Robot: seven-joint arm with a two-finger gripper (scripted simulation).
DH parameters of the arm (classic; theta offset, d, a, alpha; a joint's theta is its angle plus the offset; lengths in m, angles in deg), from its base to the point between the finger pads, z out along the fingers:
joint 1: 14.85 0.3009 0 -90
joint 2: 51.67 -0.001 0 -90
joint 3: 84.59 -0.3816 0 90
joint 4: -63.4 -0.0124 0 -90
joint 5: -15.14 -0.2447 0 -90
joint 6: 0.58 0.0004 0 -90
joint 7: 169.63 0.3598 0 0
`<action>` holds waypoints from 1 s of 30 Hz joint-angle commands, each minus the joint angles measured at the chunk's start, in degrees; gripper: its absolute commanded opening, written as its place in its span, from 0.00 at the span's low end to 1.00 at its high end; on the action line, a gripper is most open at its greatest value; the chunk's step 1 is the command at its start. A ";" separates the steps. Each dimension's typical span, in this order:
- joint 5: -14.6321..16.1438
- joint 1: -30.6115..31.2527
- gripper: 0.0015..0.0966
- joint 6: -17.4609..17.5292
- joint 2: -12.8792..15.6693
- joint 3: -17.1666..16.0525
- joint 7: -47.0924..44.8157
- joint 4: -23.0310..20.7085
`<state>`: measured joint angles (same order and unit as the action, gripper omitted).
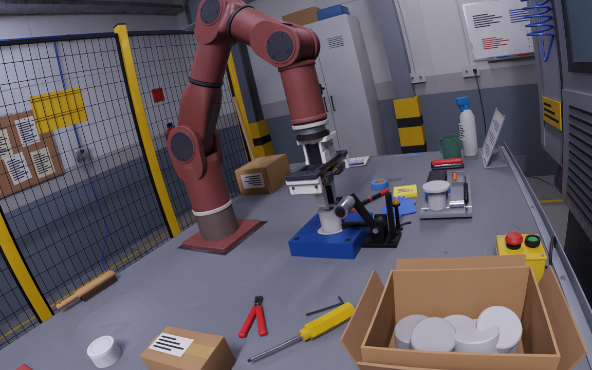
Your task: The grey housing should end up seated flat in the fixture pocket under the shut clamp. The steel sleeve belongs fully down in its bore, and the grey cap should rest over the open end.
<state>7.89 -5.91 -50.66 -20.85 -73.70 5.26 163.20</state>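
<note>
The grey housing stands upright in the pocket of the blue fixture at the middle of the bench. My gripper hangs straight down over the housing's top with its fingers open and holds nothing. The black toggle clamp sits on the fixture's right side with its red-handled lever raised and its round pad beside the gripper. The sleeve is hidden from this view. A grey cap rests on a cup on the metal tray to the right.
An open cardboard box of grey round parts fills the near right corner. Red pliers, a yellow screwdriver, a small labelled box and a white cap lie near the front edge. A button box sits at right.
</note>
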 commanded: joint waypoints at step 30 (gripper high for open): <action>0.67 0.38 0.32 -5.26 -2.40 0.53 0.61 -2.97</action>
<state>8.56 -5.52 -55.97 -23.24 -73.18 5.88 160.23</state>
